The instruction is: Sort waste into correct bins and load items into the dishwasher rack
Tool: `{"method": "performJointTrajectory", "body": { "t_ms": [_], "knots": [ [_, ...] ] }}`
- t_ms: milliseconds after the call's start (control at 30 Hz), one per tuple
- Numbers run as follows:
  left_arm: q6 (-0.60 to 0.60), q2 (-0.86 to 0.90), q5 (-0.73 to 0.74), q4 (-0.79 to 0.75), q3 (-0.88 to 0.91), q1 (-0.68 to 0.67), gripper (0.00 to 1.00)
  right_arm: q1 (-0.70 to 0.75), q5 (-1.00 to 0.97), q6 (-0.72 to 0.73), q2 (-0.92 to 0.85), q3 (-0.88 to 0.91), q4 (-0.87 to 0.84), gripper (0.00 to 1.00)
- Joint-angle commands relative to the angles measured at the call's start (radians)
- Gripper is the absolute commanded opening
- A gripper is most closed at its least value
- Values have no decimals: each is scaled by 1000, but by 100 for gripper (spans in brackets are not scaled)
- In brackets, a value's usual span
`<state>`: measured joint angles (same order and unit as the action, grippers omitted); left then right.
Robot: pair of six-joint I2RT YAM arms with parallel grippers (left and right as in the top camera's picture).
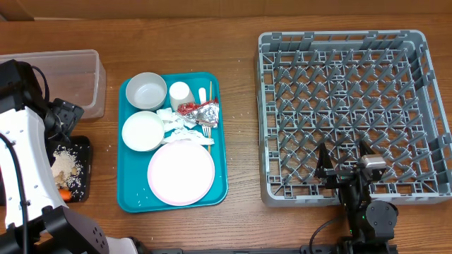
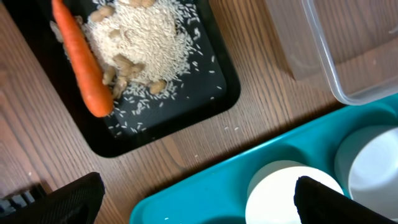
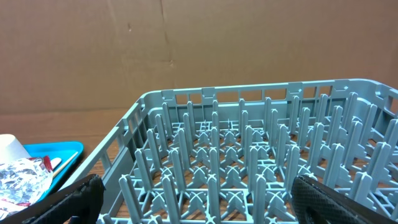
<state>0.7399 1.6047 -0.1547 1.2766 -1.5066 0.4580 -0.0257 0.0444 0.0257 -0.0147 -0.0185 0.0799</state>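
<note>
On the teal tray [image 1: 123,180] sit 2 bowls [image 1: 146,90] and a plate [image 1: 181,173].

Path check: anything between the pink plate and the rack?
Nothing visible. The pink plate lies on the teal tray, with only bare table between tray and dishwasher rack. The plate must clear the rack's left wall. Crumpled napkins sit against the plate's far rim.

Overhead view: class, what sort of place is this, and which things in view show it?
Probably a lab bench staged as a dish-clearing station, not a real kitchen: a grey dishwasher rack and a teal tray with a pink plate sit on a wooden table, with plain cardboard behind.
</note>
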Motion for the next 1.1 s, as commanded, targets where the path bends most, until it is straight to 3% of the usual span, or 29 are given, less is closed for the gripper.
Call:
{"method": "performJointTrajectory", "body": {
  "t_ms": [0, 333, 500, 733, 800, 1067],
  "knots": [
    [23, 2, -73, -3, 5, -1, 100, 6, -8, 0, 10, 10, -20, 100],
    [23, 2, -73, -3, 5, 0, 100, 6, 432, 83, 10, 10, -400, 100],
    [23, 2, -73, -2, 5, 0, 100, 6, 626, 83, 10, 10, -465, 100],
    [23, 2, -73, -2, 5, 0, 100, 6, 622, 88, 10, 10, -568, 100],
    [23, 2, -73, -2, 5, 0, 100, 6, 563, 161, 10, 3, -627, 100],
    [23, 2, -73, -3, 5, -2, 100, 6, 481, 219, -48, -169, -625, 100]
  ]
}}
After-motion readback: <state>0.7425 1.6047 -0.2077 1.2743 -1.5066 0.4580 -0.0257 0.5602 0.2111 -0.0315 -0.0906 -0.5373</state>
